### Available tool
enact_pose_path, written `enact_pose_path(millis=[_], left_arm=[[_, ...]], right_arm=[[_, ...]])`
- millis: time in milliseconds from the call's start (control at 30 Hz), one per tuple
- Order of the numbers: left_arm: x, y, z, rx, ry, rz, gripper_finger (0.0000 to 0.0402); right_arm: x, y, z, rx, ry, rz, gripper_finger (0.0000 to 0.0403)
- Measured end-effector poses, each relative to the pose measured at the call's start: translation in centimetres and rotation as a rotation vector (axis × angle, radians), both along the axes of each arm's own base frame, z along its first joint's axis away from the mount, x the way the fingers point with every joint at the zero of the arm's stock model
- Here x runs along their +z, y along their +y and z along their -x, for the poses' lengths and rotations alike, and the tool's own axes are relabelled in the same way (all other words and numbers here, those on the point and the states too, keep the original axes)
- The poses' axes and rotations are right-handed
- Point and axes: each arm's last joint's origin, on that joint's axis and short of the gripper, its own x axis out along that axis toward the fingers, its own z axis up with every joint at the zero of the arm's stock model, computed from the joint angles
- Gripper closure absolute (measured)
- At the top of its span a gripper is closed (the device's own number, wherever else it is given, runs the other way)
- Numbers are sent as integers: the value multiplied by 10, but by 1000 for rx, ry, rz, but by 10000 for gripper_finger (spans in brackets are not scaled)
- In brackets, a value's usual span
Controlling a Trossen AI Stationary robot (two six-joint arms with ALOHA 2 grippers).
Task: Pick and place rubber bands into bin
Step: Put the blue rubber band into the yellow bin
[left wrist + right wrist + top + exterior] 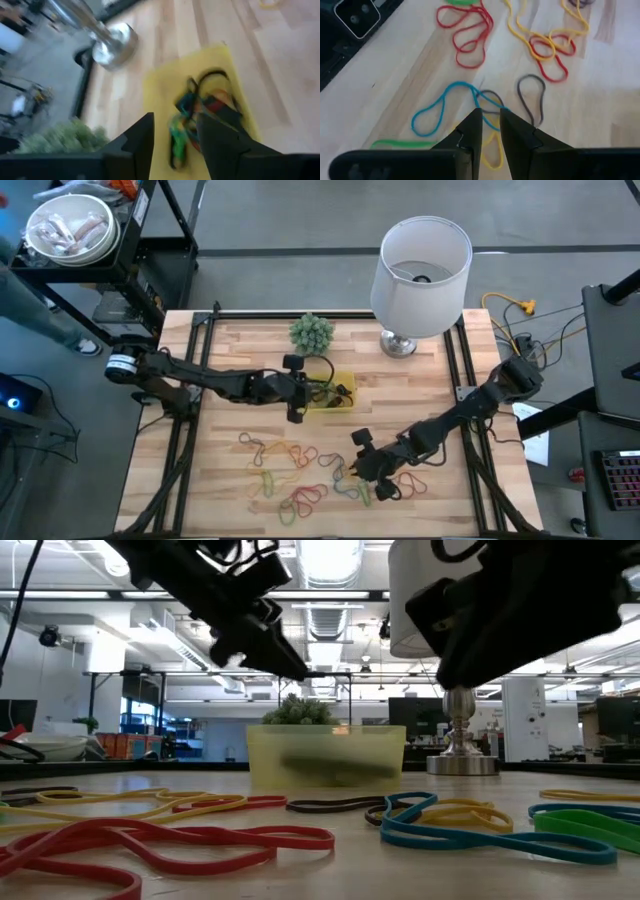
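Left claw (303, 402) hovering over the near edge of the bin (345, 380), fingers (137, 145) parted, nothing gripped between them. In the left wrist view, a tangle of rubber bands in the bin (192, 117) showing through the gap: green, blue, red, orange, black, lying on the yellow floor. Bin sitting mid-worktop (230, 345), just in front of the little green plant (311, 332), left of the lamp base (399, 344); white lampshade (421, 260) above it. In the low view, bin walls translucent yellow (325, 755), a dark smear of contents visible inside.

Right claw (358, 468) sitting low over the loose pile near the front of the worktop, fingers (470, 132) standing narrow, a slim gap between them. Cannot tell whether anything is pinched; tips hanging right above a blue band (440, 107) crossing a grey band (532, 97).

Loose rubber bands on the worktop (290, 475) spreading across the front half, well apart from the bin: red loops (467, 32), yellow ones (540, 30), a green one (402, 144) at the edge of the right wrist view. Low view showing them flat on the wood: red (170, 840) nearest the camera, yellow (130, 802), blue (470, 830), green (590, 825), a dark one (335, 805) nearer the bin.

White bowl (70, 230) sitting on a rack off the worktop, far left corner.
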Motion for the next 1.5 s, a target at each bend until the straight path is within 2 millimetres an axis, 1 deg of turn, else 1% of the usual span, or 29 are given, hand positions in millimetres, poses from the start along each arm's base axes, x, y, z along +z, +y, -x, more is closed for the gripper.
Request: enact_pose_path(millis=[133,200,300,400,500,567,633,800,867,933,1100,1500], left_arm=[[2,-8,10,27,33,80,267],[2,-14,13,34,33,119,267],[-3,-27,20,17,63,151,267],[-9,-40,27,-16,72,166,267],[-17,-49,34,-25,74,199,267],[-22,-54,41,-40,107,193,267],[-20,-58,44,-54,79,196,267],[-14,-60,55,-28,42,188,267],[-9,-60,57,-27,17,194,267],[-10,-60,61,-26,15,202,267],[-10,-61,61,-21,14,211,267],[-11,-61,61,-22,15,211,267]], right_arm=[[-11,-4,-6,3,18,33,343],[-13,-8,-9,-22,22,25,345],[-18,-14,-15,-76,26,-7,340],[-28,-18,-20,-108,41,-15,326],[-37,-21,-23,-125,63,-10,309],[-43,-22,-24,-131,80,-7,298],[-47,-23,-26,-133,95,-3,287],[-46,-24,-27,-130,95,-27,269],[-46,-24,-27,-134,96,-37,266],[-45,-23,-28,-129,92,-50,264],[-45,-22,-28,-112,99,-71,264],[-45,-22,-29,-125,97,-99,291]])
